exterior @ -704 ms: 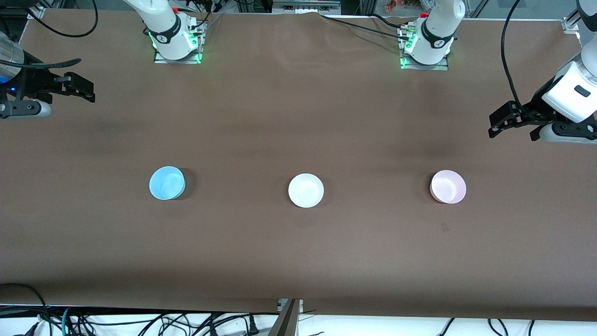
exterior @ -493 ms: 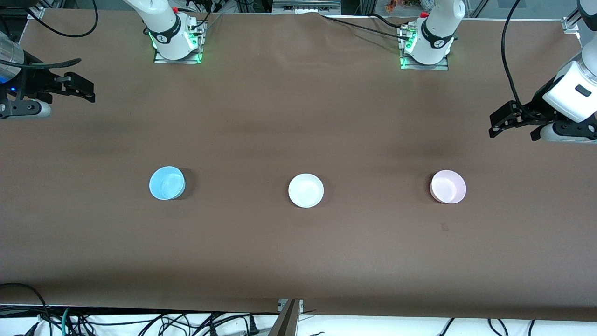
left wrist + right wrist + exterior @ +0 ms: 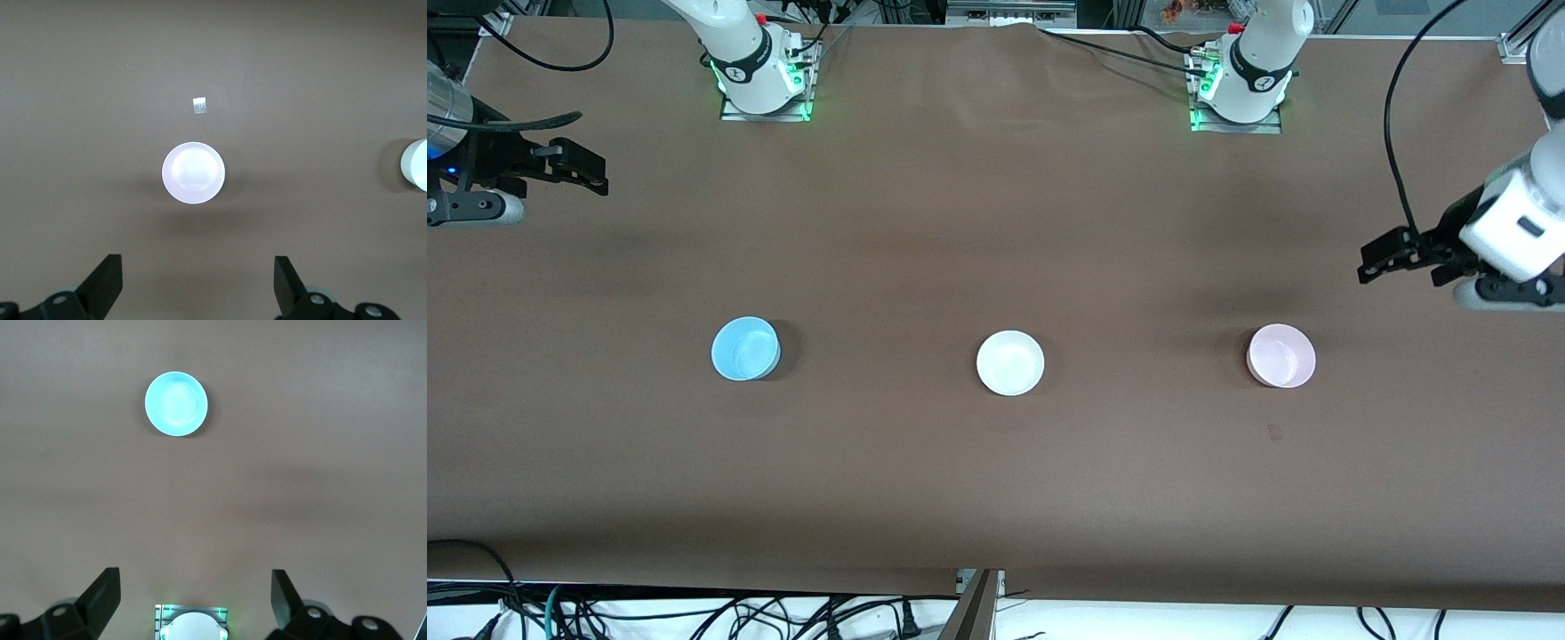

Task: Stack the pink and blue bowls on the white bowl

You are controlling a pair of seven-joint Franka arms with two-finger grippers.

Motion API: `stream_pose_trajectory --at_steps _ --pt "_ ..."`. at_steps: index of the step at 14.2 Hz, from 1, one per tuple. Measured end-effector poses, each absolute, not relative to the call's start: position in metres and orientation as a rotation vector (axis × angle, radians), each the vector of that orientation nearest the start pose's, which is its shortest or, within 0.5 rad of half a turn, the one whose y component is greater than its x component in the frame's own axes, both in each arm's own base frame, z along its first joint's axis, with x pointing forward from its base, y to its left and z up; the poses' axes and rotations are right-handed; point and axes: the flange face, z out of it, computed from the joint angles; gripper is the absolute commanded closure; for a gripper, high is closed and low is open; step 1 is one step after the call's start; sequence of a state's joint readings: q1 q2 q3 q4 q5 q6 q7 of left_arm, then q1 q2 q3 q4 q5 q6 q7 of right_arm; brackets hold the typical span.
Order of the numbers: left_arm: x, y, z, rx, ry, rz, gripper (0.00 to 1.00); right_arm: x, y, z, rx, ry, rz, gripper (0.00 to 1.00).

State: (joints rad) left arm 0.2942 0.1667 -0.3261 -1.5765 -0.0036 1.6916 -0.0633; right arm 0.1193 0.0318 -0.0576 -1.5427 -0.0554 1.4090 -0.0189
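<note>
Three small round bowls sit in a row across the middle of a brown surface (image 3: pixel 996 498), well apart, all upright and empty. The white bowl (image 3: pixel 1010 363) is at the centre. The blue bowl (image 3: pixel 745 348) lies toward the right arm's end, the pink bowl (image 3: pixel 1281 356) toward the left arm's end.

The left tool (image 3: pixel 1400 258) hangs spread wide in the air near the surface's edge at the left arm's end, well above the pink bowl. The right tool (image 3: pixel 574 169) hangs spread wide by the opposite edge, waiting.

The bowls look like light, stiff, smooth plastic, probably slippery, though their wall thickness is hard to judge. A pinch across the rim, one finger inside and one outside, seems the surest hold.
</note>
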Motion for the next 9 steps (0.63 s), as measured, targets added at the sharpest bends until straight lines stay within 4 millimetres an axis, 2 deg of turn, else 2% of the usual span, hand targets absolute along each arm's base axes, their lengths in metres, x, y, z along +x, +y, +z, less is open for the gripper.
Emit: stream_pose_trajectory --at_steps 4,7,9 --pt "0.632 0.022 0.478 -3.224 -0.122 0.129 0.00 0.546 0.027 0.607 -3.189 -0.121 0.265 0.00" --pt "0.644 0.046 0.404 -3.251 -0.128 0.087 0.00 0.546 0.027 0.606 -3.189 -0.120 0.261 0.00" --pt "0.639 0.056 0.357 -3.261 -0.138 0.086 0.00 0.548 0.026 0.603 -3.189 -0.117 0.270 0.00"
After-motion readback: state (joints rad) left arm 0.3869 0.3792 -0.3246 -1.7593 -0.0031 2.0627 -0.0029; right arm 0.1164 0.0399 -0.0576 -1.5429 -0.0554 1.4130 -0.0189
